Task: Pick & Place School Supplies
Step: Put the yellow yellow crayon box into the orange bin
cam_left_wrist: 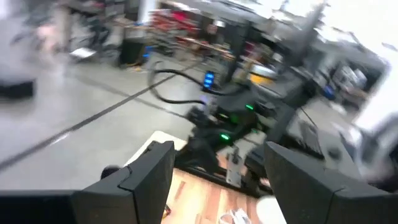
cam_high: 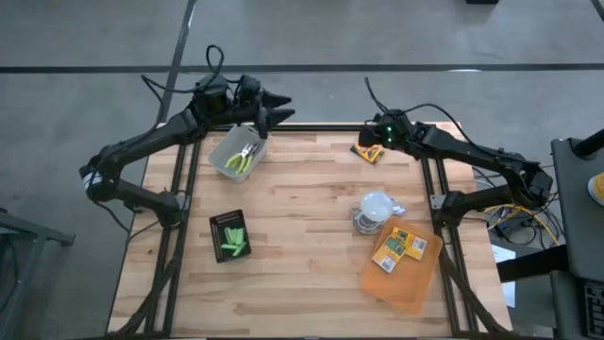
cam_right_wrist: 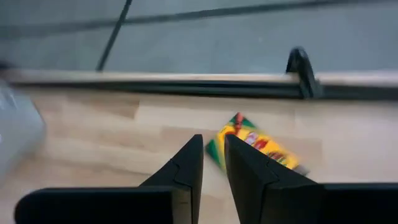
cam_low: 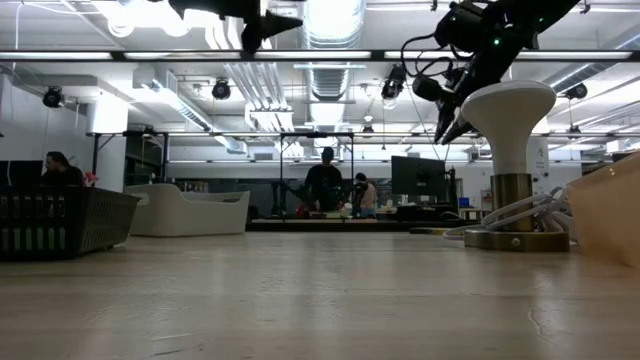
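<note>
One orange-yellow box with a green label (cam_high: 368, 151) (cam_right_wrist: 255, 144) lies flat on the table near its far edge. My right gripper (cam_high: 362, 144) (cam_right_wrist: 214, 140) hangs well above and beside it, slanting down. Its fingers stand a narrow slit apart with nothing between them. My left gripper (cam_high: 283, 106) (cam_left_wrist: 217, 149) is wide open, pointing level, high over the far edge. Two yellow-green-handled tools (cam_high: 247, 156) lie in a translucent bin (cam_high: 226, 156). Green sticks (cam_high: 233, 238) lie in the black tray (cam_high: 219, 227). Two more boxes (cam_high: 398, 247) rest on the orange sheet (cam_high: 401, 279).
A white mushroom-shaped lamp on a round metal base (cam_high: 376, 210) (cam_low: 510, 150) stands between the far box and the orange sheet, with a white cable beside it. The table's middle and near part are bare wood (cam_high: 302, 283). People show in the room beyond the table.
</note>
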Robot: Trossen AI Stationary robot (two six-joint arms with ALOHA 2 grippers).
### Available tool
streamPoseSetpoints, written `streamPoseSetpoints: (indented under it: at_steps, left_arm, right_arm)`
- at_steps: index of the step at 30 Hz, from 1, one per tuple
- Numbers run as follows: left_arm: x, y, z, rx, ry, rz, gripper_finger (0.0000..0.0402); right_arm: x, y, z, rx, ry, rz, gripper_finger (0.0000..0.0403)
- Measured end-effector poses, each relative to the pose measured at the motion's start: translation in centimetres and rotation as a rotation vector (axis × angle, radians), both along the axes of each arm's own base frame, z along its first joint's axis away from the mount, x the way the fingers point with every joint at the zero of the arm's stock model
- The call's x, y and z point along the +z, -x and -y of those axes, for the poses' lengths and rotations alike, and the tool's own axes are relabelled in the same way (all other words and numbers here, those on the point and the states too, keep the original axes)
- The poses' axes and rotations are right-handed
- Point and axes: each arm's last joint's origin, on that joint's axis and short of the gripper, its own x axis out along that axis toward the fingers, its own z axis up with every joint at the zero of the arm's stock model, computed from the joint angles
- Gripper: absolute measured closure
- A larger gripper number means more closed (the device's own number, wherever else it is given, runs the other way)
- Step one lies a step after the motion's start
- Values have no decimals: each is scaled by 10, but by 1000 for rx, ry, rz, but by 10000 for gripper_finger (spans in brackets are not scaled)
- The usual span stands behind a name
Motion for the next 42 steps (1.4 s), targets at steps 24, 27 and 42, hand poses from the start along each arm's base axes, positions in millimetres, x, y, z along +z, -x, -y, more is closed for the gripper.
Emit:
streamPoseSetpoints:
  at_steps: [24,27,42]
  left_arm:
    - [-102,-85,-67,116,772,106,149]
    - [-115,-91,-71,128,835,91,149]
    - [-127,-96,-74,148,872,76,149]
  right_arm:
    - [-8,25,34,212,-64,-91,394]
    - [-14,30,43,151,-187,21,394]
    - [-70,17,77,68,-385,-95,394]
